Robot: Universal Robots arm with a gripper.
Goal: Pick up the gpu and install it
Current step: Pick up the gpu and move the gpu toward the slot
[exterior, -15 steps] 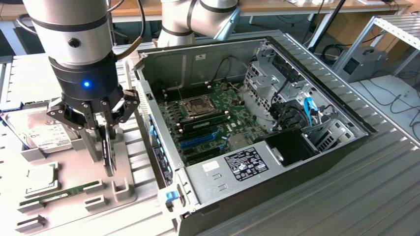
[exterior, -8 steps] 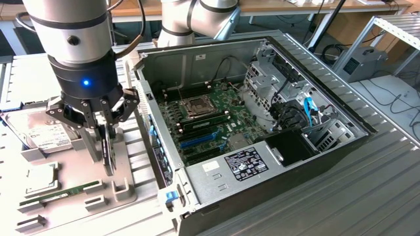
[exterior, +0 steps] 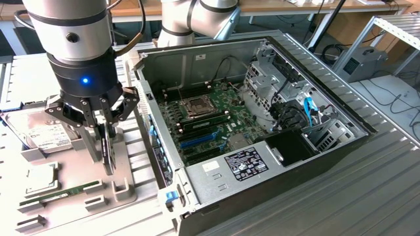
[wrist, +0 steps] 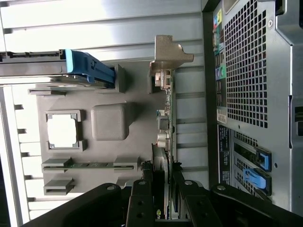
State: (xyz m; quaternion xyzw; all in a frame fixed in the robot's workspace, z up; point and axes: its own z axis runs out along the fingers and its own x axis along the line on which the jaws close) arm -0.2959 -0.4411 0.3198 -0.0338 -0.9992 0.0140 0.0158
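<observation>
Claw: 2 fingers half-closed, pinching the upper edge of the gpu, which hangs edge-down directly beneath, probably so its connector edge leads into a slot. Below the card, 1 grey fixture tray carrying a RAM stick. Beside the claw, the open case; its near wall stands between card and motherboard. A hard drive lies on its other side.

We see the gpu as a slim black card with a silvery bracket at one end, standing upright on its edge. It is clamped between the fingers of the gripper, over the grey tray just beside the open case.
</observation>
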